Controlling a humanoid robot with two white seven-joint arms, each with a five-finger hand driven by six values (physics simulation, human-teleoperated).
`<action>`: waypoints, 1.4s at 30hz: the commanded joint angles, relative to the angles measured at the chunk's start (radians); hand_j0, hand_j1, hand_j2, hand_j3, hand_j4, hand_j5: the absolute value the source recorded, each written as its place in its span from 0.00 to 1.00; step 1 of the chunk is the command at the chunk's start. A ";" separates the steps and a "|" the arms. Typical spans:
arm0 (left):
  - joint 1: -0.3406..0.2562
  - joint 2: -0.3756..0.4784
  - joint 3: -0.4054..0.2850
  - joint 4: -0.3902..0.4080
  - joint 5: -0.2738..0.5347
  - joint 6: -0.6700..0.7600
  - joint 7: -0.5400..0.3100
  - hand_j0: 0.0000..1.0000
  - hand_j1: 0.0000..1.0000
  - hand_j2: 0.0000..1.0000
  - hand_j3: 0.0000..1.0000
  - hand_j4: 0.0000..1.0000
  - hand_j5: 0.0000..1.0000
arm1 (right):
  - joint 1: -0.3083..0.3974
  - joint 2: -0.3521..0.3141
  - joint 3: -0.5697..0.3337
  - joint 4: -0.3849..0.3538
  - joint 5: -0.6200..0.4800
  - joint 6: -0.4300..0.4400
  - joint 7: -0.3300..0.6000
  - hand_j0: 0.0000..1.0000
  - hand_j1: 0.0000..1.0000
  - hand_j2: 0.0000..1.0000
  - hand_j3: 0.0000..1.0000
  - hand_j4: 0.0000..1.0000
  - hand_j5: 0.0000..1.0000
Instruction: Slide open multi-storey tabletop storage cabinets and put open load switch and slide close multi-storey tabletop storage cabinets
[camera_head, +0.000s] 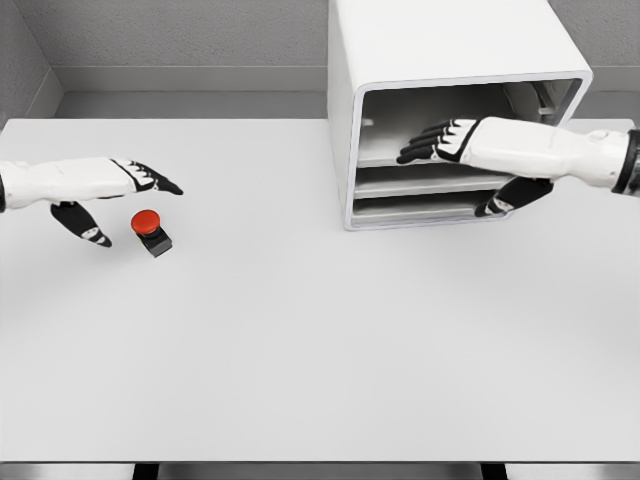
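You look down on a white table (300, 350). Near its far edge, right of the middle, stands a white cabinet (440, 60) with stacked drawers. The top compartment shows as a dark hollow and two lower drawers sit just below it; whether a drawer is actually pulled out is hard to tell from this angle.

The switch (150, 230), a red button on a small black base, rests on the table near the left edge, well apart from the cabinet. So, judging from this, the opening step is at best underway, and picking up the switch, placing it inside and sliding the cabinet shut all remain.

Your right hand (470, 165) is at the cabinet front, fingers stretched flat into the top opening, thumb hanging low by the bottom drawer. It grasps nothing that you can see.

Your left hand (115, 195) hovers just beside the switch, fingers straight above it, thumb dropped, spread wide, holding nothing.
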 joint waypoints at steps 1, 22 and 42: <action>0.002 -0.008 0.002 0.000 0.004 0.002 0.000 1.00 1.00 1.00 1.00 1.00 1.00 | 0.000 0.005 -0.004 0.003 -0.006 0.001 0.014 1.00 1.00 1.00 1.00 1.00 1.00; 0.040 -0.075 0.005 0.091 -0.024 0.002 0.000 1.00 1.00 1.00 1.00 1.00 1.00 | 0.003 0.115 -0.004 0.204 0.016 0.001 0.009 1.00 1.00 1.00 1.00 1.00 1.00; 0.043 -0.083 0.005 0.074 -0.024 0.002 0.002 0.79 0.79 0.79 0.79 0.79 0.79 | 0.038 0.169 -0.010 0.290 0.095 0.001 0.000 1.00 1.00 1.00 1.00 1.00 1.00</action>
